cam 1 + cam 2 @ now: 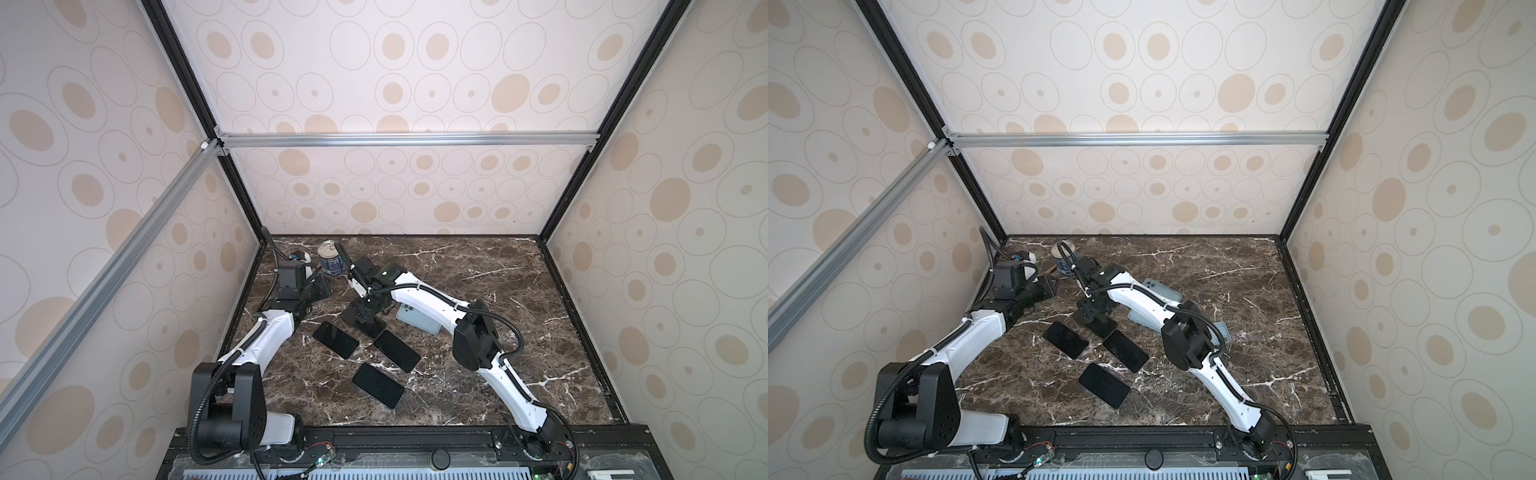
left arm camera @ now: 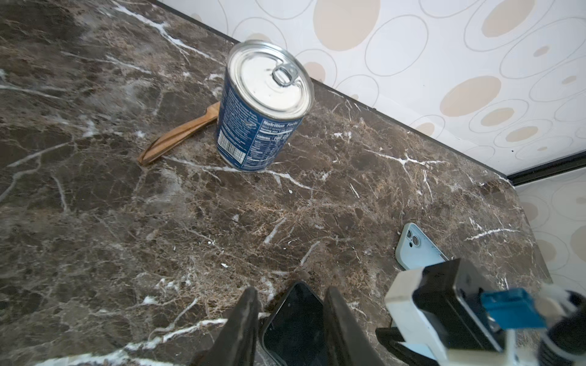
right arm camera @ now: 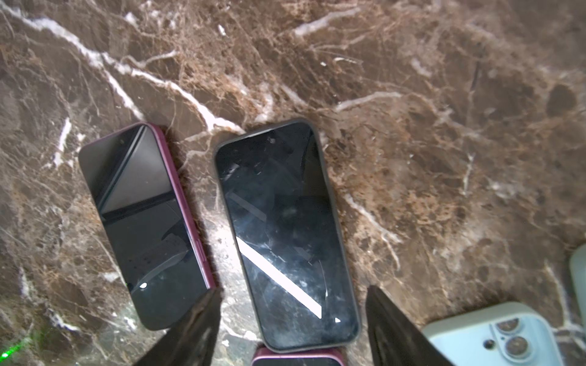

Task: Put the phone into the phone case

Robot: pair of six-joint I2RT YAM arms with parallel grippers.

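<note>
On the worktop (image 3: 444, 126), the right pincer (image 3: 293, 290) hangs wide and empty astride the phone (image 3: 279, 221), apparently seated in its dark phone case (image 3: 354, 329), so it should lift straight up without dragging it.

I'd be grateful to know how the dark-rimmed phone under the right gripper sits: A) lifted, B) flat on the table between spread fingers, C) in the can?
B: the phone lies flat on the table, and the right gripper has its fingers spread either side.
</note>
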